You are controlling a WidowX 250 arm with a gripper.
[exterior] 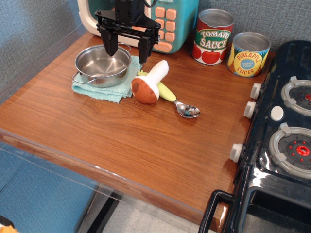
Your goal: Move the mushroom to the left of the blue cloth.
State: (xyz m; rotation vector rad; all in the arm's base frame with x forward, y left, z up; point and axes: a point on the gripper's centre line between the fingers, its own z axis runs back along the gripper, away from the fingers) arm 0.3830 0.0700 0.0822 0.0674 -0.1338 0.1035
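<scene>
The mushroom [149, 82] lies on its side on the wooden table, brown cap toward the front, white stem pointing back right. It rests over the handle of a spoon, just right of the blue cloth [109, 87]. A steel pot [102, 65] sits on the cloth. My gripper [127, 48] hangs open and empty above the pot's right rim, behind and left of the mushroom, its two black fingers spread apart.
The spoon [184, 108] with a yellow-green handle lies right of the mushroom. A teal toy microwave [172, 22] stands at the back. A tomato sauce can [213, 36] and a pineapple can [249, 54] stand back right. A toy stove [286, 121] fills the right side.
</scene>
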